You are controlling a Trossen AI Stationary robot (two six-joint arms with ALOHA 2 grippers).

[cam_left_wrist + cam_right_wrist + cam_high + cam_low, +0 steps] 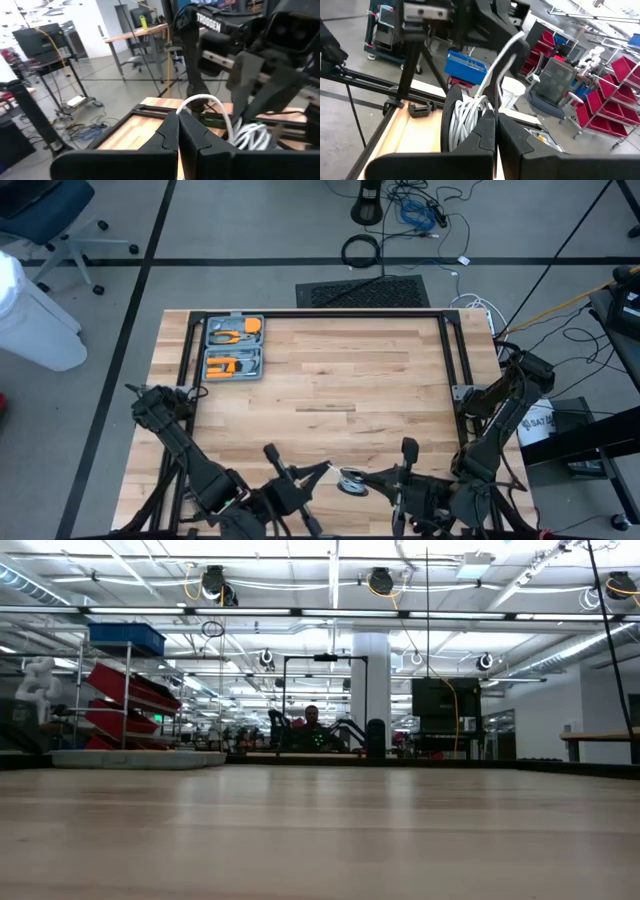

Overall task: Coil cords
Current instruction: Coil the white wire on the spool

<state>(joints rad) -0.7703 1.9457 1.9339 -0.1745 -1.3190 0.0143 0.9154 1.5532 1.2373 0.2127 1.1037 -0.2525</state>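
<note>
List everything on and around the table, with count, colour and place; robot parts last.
Tool case: one, grey with orange tools, open, far left part of the table.
Reel: one, black and silver, near edge between the arms.
Cord: one, white, wound on the reel, a strand leading to the left claw.
Floor mat: one, dark, beyond the table.
Left claw: shut on the cord.
Right claw: shut on the reel.

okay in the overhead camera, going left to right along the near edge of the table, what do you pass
Left gripper, shut on the cord → the cord's reel → right gripper, shut on the reel side.
</note>
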